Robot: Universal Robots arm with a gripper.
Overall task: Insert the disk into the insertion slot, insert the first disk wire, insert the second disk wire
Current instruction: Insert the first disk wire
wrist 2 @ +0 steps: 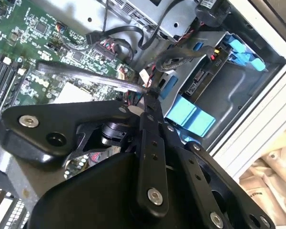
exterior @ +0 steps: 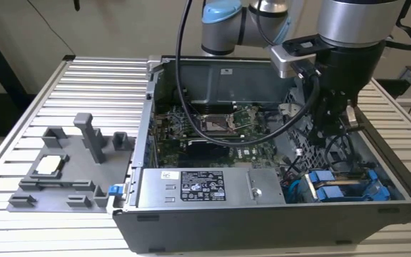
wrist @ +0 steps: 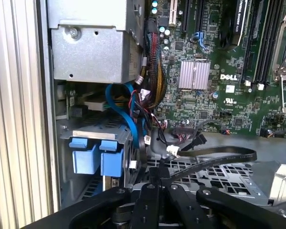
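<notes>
My gripper (exterior: 332, 131) reaches down into the open black computer case (exterior: 263, 225), above the grey drive cage. In both wrist views its black fingers (wrist 2: 150, 102) (wrist: 159, 186) are pressed together on a flat black disk wire (wrist: 219, 153) that loops out and back toward a white connector (wrist: 173, 150). The disk (wrist 2: 202, 78) sits in its blue carrier inside the insertion slot (wrist 2: 229, 98) of the cage. Two blue carrier handles (wrist: 93, 155) (exterior: 328, 186) stand side by side at the cage's mouth.
The green motherboard (exterior: 205, 134) fills the case's middle, with the labelled grey power supply (exterior: 205, 187) along the front. Bundled wires (wrist: 155, 71) hang beside the cage. A grey fixture (exterior: 70, 160) stands on the slatted table at the exterior view's left.
</notes>
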